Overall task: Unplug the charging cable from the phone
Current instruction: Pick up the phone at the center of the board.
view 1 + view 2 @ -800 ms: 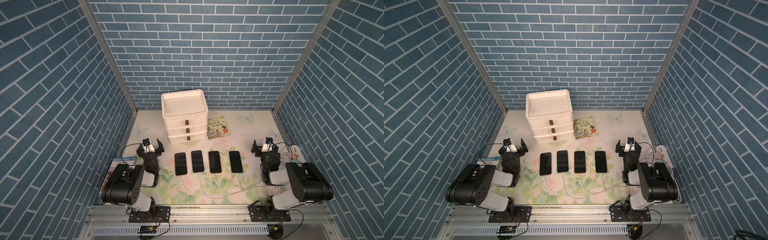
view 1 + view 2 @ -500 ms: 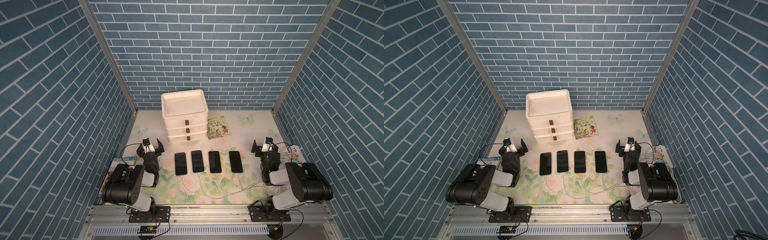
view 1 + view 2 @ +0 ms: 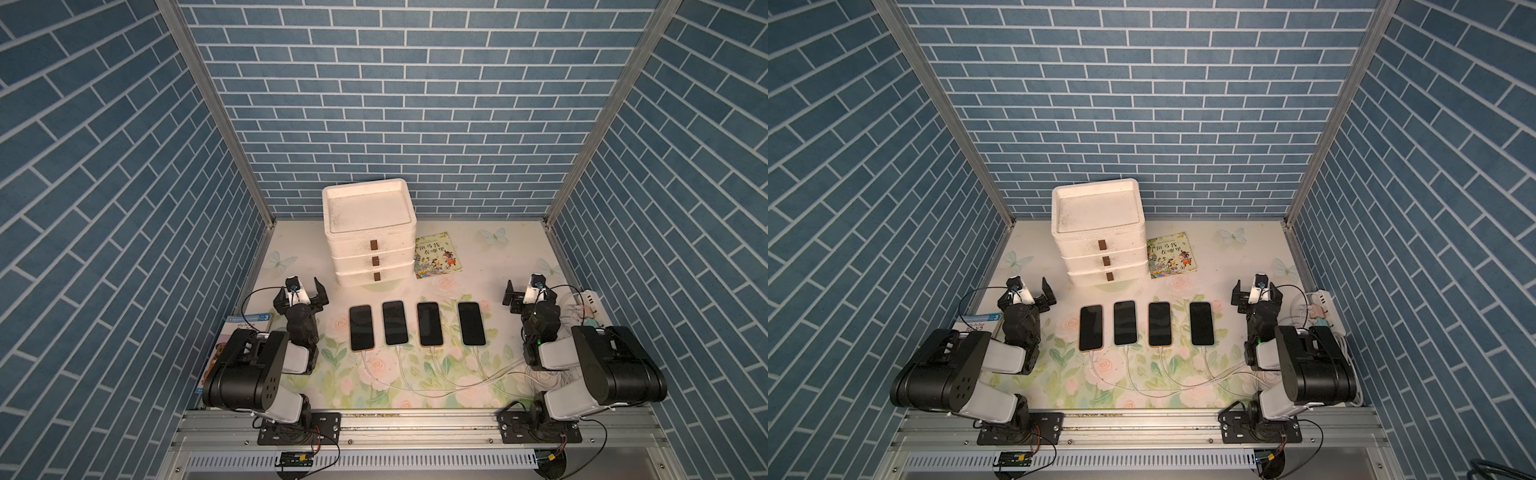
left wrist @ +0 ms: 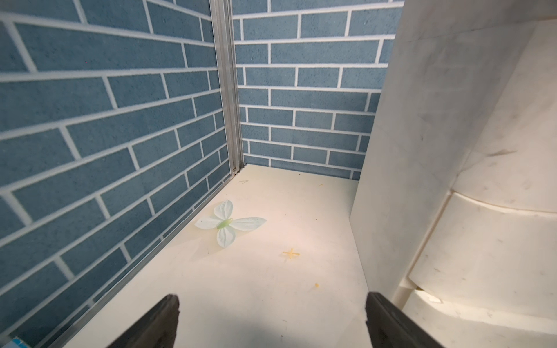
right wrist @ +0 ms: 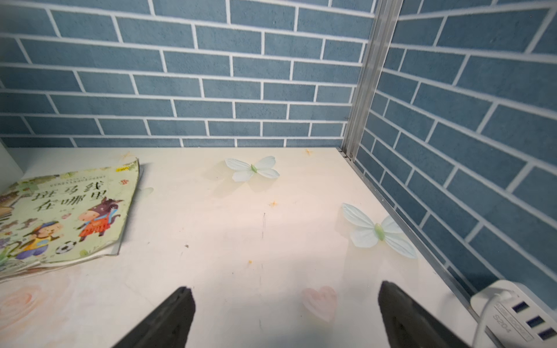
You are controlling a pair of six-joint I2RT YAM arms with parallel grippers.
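Note:
Several dark phones lie face up in a row mid-table, from the leftmost phone (image 3: pixel 360 328) (image 3: pixel 1091 328) to the rightmost phone (image 3: pixel 471 324) (image 3: pixel 1202 324). A white charging cable (image 3: pixel 363 355) leaves each phone's near end, and the cables run right toward the power strip (image 3: pixel 590 301). My left gripper (image 3: pixel 300 293) (image 3: pixel 1027 296) (image 4: pixel 271 301) stands open and empty, left of the row. To the right of the row my right gripper (image 3: pixel 530 293) (image 3: pixel 1257 295) (image 5: pixel 286 290) is open and empty too. Neither wrist view shows a phone.
A white three-drawer unit (image 3: pixel 370 257) (image 4: pixel 452 150) stands behind the phones. A picture book (image 3: pixel 436 255) (image 5: pixel 66 217) lies to its right, and another book (image 3: pixel 245 324) lies by the left arm. Blue brick walls close three sides. The power strip (image 5: pixel 518 313) sits by the right wall.

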